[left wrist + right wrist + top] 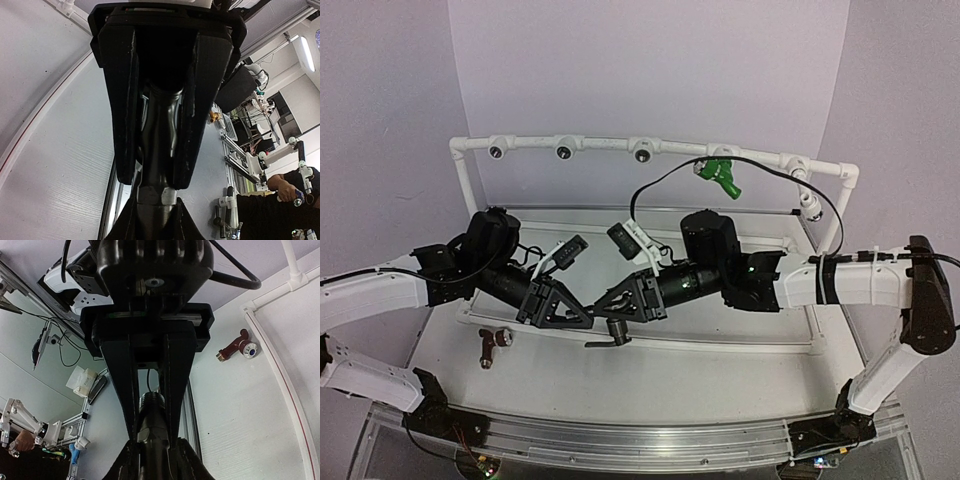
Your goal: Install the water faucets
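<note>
A robotics lab (a shared one): more white robot arms (280,151), aluminium-frame benches (236,162) and a person (267,210) beyond.

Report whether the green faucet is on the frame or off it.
On. The green faucet hangs from a socket on the top rail of the white pipe frame; how firmly seated, cannot tell.

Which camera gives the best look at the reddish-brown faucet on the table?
The right wrist view: the reddish-brown faucet lies close and unblocked, round mouth facing the camera. The top view shows it small; the left wrist view doesn't show it.
</note>
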{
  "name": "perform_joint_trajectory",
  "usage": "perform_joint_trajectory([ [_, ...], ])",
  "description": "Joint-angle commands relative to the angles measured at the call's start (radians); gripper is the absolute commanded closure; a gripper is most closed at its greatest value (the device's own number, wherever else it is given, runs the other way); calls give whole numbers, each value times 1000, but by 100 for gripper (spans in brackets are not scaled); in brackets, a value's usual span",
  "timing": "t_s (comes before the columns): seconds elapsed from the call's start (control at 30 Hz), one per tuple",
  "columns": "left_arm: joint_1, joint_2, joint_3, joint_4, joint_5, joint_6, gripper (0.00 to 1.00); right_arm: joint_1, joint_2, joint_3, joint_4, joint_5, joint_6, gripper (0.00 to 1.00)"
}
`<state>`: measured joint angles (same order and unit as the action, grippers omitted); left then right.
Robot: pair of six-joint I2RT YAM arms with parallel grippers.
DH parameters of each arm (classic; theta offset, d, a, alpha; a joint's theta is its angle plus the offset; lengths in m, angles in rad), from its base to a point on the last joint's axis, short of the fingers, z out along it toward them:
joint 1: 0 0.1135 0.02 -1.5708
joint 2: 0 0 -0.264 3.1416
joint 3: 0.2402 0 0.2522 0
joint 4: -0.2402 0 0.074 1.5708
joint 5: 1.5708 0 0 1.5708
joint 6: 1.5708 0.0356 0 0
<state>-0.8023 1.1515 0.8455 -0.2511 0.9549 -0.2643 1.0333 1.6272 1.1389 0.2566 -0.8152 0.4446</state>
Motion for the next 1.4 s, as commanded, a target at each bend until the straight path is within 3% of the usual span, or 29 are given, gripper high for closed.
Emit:
perform_joint_trajectory([
  [0.0, 3, -14, 61, 30, -14, 14, 100, 9, -2, 9, 10, -34, -11, 70],
  [0.2, 3, -18, 61, 30, -13, 11, 100, 8, -6, 1, 10, -35, -17, 64],
  [0.37, 3, -18, 60, 30, -17, 13, 100, 8, 0, -3, 10, -34, -20, 69],
  [0.4, 3, -18, 61, 30, -18, 13, 100, 8, 0, -4, 10, -34, -20, 73],
  [0.5, 2, -15, 62, 29, -18, 13, 100, 8, 0, -6, 11, -23, -15, 100],
  [0.6, 3, -13, 64, 30, -27, 13, 100, 13, -11, -10, 22, 0, -4, 100],
  [0.73, 4, -16, 64, 28, -74, 8, 100, 9, -54, -57, 28, 212, 124, 100],
  [0.8, 10, -21, 64, 24, -135, -5, 91, 3, -84, -104, 86, 238, 151, 100],
  [0.9, 52, -46, 51, 23, -227, -45, 50, -7, -109, -166, 193, 239, 158, 100],
  [0.97, 103, -82, 30, 26, -304, -83, 34, -3, -128, -150, 79, 334, 86, 100],
  [1.07, 182, -134, -3, 29, -439, -156, 27, 19, -165, -152, -42, 515, -20, 100],
  [1.27, 250, -147, -3, -31, -792, -268, 20, 31, -180, -159, -177, 643, -109, 100],
  [1.37, 353, -56, 27, -81, -816, -296, 17, 32, -155, -168, -228, 680, -93, 100],
])
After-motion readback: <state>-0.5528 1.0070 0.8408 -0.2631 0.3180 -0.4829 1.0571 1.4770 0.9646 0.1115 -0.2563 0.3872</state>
